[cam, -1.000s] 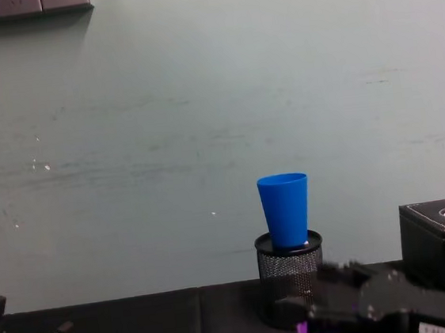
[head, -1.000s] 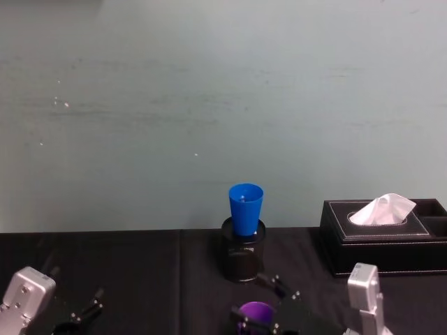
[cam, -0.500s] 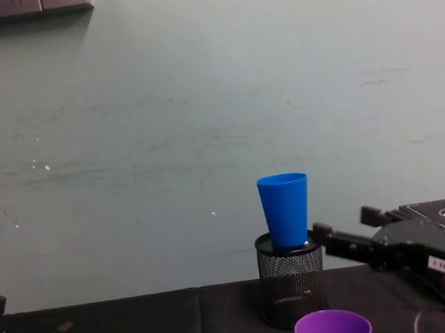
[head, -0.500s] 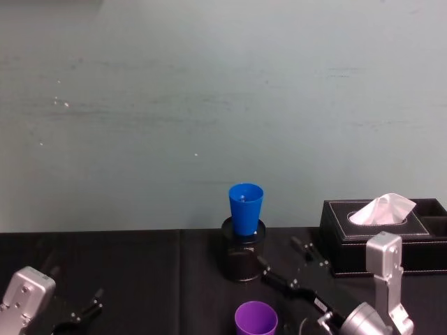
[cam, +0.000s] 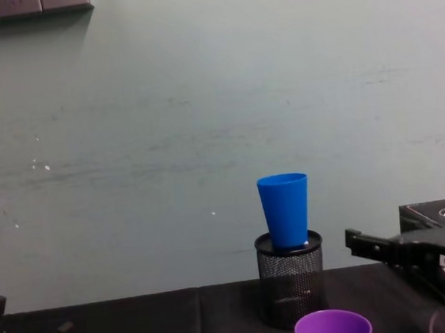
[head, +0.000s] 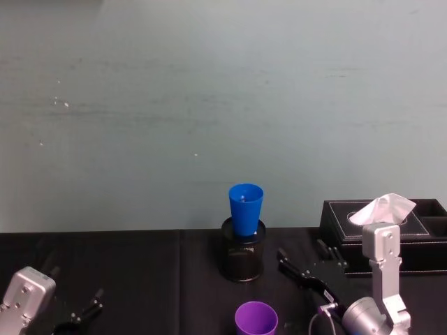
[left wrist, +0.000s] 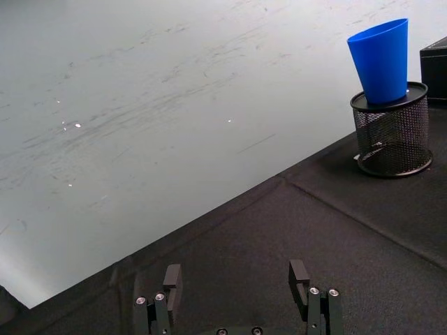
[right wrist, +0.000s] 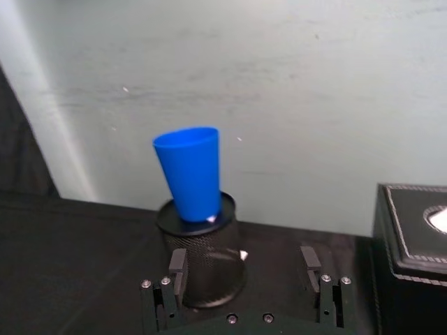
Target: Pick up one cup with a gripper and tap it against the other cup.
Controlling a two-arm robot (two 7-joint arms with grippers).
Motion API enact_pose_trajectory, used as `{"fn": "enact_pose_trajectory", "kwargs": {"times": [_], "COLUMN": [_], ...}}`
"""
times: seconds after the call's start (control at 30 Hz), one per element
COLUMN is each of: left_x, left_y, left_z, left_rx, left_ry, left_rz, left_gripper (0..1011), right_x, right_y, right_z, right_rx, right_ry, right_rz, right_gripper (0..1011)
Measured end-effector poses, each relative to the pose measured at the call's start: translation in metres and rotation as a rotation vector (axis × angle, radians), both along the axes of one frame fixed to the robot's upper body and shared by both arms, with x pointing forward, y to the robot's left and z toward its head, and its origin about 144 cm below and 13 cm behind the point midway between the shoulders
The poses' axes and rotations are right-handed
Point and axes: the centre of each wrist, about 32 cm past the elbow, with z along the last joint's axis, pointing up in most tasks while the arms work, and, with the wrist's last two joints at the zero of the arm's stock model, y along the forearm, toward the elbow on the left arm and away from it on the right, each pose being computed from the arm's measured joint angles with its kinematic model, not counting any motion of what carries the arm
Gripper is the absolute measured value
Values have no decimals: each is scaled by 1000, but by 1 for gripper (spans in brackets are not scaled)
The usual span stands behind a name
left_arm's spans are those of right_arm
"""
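My long black right gripper (head: 311, 264) hangs released, jaws apart, beside the bright blue plastic tumbler (head: 245, 208). The smooth purple plastic tumbler (head: 255, 318) stands free on the black table (head: 140, 279).

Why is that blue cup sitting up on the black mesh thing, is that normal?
That does look odd: the blue cup stands on top of the upturned mesh pen holder, leaning slightly in the right wrist view. The purple cup stands upright on the table. Nothing looks spilled or broken.

- The blue cup (left wrist: 380, 59) stands on the black mesh pen holder (left wrist: 390, 136) on the black worktop (left wrist: 293, 237).
- The left hand (left wrist: 237, 289) hangs low, fingers (left wrist: 299, 276) spread apart, holding nothing.
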Motion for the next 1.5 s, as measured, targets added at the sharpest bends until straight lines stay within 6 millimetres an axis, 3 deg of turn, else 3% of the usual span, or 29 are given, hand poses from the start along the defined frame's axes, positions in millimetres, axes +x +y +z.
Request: {"fn": "enact_pose_trajectory", "kwargs": {"times": [0.5, 1.5], "left_x": [0, 0], "left_y": [0, 0], "left_z": [0, 0], "left_rx": [0, 0], "left_ry": [0, 0], "left_rz": [0, 0], "left_gripper": [1000, 1000], "right_x": [0, 1], "right_y": [0, 1], "right_z": [-11, -9], "right_rx": [-32, -33], "right_ry": [52, 50], "right_rz": [-27, -34], "right_gripper": [1003, 1003]}}
